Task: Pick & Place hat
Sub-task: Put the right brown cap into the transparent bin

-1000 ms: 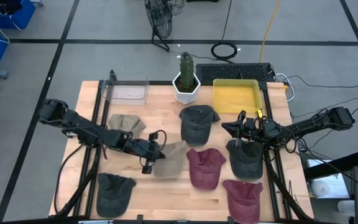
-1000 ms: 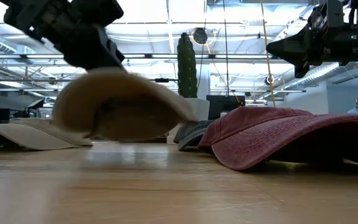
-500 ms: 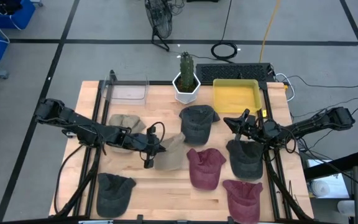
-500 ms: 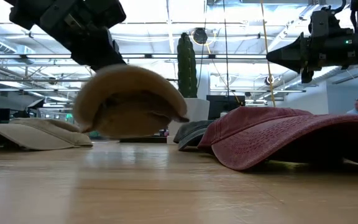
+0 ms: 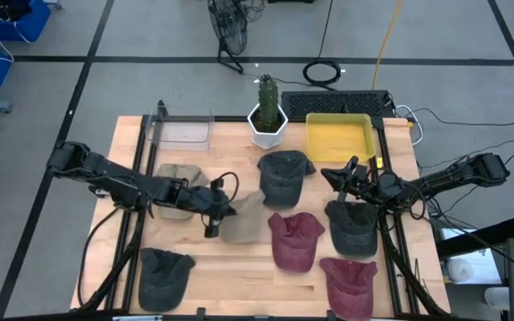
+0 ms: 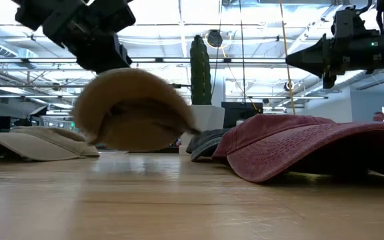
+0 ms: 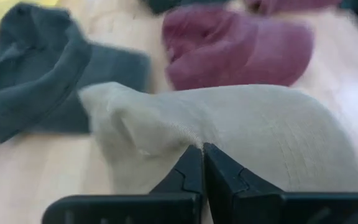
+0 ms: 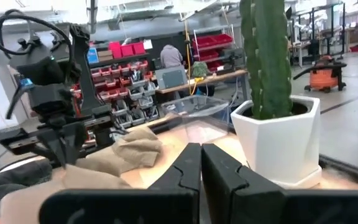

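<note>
Right now the left end effector (image 5: 224, 208) is pinched shut on the tan hat (image 5: 244, 220), holding it just above the middle of the counter (image 5: 230, 267), so it is best to keep the pinch tight and carry it slowly so the soft cloth does not slip out. The right end effector (image 5: 335, 176) is shut with nothing in it, above the right side. Floppy and rounded, the hat droops.
</note>
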{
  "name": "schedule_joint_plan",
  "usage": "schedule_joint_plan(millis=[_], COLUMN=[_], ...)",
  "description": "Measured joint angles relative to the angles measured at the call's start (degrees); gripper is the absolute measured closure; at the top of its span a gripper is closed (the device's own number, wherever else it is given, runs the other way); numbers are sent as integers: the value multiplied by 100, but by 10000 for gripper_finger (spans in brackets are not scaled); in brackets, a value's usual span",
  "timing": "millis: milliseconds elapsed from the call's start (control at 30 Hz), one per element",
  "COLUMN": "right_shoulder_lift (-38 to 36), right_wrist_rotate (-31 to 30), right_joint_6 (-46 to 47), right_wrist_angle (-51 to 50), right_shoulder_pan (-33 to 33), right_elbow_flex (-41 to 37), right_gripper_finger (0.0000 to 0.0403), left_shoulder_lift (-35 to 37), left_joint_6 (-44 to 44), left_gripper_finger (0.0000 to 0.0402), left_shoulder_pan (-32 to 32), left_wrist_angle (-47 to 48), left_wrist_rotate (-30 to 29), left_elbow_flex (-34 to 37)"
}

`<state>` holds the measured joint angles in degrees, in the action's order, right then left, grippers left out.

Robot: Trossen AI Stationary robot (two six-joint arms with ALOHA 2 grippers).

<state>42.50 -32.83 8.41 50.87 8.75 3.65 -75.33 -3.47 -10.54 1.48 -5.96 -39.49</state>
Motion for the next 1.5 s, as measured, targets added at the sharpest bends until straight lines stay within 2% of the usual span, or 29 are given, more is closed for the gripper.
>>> schedule_joint_plan(millis=[67, 233, 467, 600, 833, 1133, 1300, 1500], right_shoulder_lift=[-1, -2, -13, -15, -17, -15, -15, -15], right_wrist_rotate=[70, 761, 912, 908, 895, 895, 890, 888], right_joint_6=[-75, -452, -689, -807, -956, -956, -1005, -1150], right_wrist_angle=[114, 470, 657, 677, 817, 834, 620, 540], right_shoulder_pan=[-1, 1, 1, -1, -6, -6, -6, -6], right_elbow_flex=[-2, -4, -6, -8, -8, -12, -12, -12], right_gripper_finger=[399, 399, 399, 399, 399, 399, 399, 399], left_shoulder_lift=[192, 659, 1105, 1253, 1326, 1322, 1322, 1232], left_joint_6=[41, 134, 1095, 2087, 2848, 3757, 4155, 4416], left_gripper_finger=[389, 395, 395, 394, 393, 392, 395, 397], left_shoulder_pan=[206, 684, 1007, 1282, 2263, 3857, 4711, 5356], left_wrist_angle=[686, 2460, 3925, 4758, 5426, 6080, 6188, 6194], left_wrist_rotate=[-1, 91, 181, -115, -217, -188, 88, 552], left_elbow_flex=[-284, -1157, -2408, -2856, -3073, -3073, -3049, -3042])
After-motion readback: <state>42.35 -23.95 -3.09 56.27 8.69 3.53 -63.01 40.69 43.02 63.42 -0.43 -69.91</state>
